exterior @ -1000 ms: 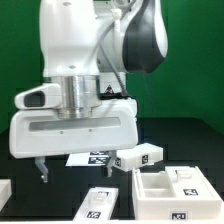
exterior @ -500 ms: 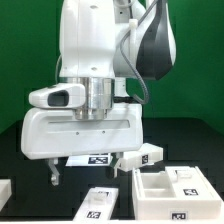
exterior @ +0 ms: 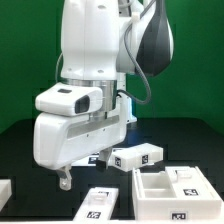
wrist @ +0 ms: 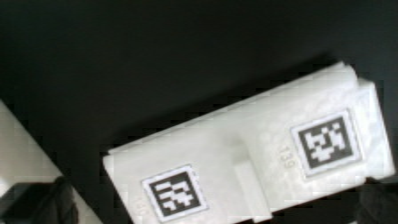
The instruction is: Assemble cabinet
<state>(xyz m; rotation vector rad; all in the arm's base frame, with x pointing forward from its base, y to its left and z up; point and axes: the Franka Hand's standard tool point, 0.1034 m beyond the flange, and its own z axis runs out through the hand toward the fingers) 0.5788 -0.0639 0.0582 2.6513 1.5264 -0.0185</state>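
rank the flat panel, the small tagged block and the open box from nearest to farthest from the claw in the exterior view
1. flat panel, just in front of the claw, at the bottom edge.
2. small tagged block, to the exterior view's right.
3. open box, farthest right.

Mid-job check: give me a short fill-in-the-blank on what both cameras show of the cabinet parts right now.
The tabletop under the parts is ___ in colour. In the wrist view, the white cabinet panel shows ___ fiducial tags. In the exterior view, the open box part has its opening facing ___.
Missing words: black; two; up.
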